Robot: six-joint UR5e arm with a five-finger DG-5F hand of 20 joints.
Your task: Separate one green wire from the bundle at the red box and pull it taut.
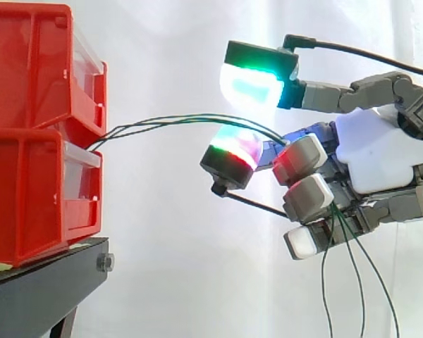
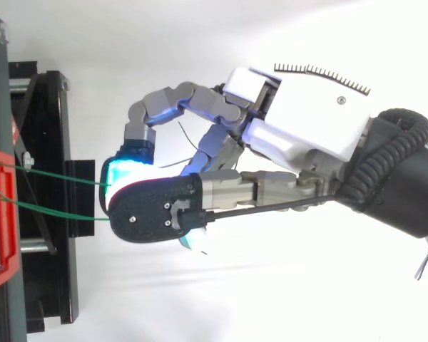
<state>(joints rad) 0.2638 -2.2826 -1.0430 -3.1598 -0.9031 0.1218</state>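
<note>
We see hand (image 1: 377, 151) well off red box (image 1: 35, 190), fingers curled round green wires (image 1: 162, 122), probably hooking them for pull. Wires arc slack from box to hand, ends dangling below. Guessing several caught, not one.

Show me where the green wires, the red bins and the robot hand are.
green wires (image 1: 155, 123), side view, on the span between bins and hand.
red bins (image 1: 28, 190), side view, on the lower bin's side wall.
robot hand (image 1: 377, 155), side view, on its white palm.
</note>
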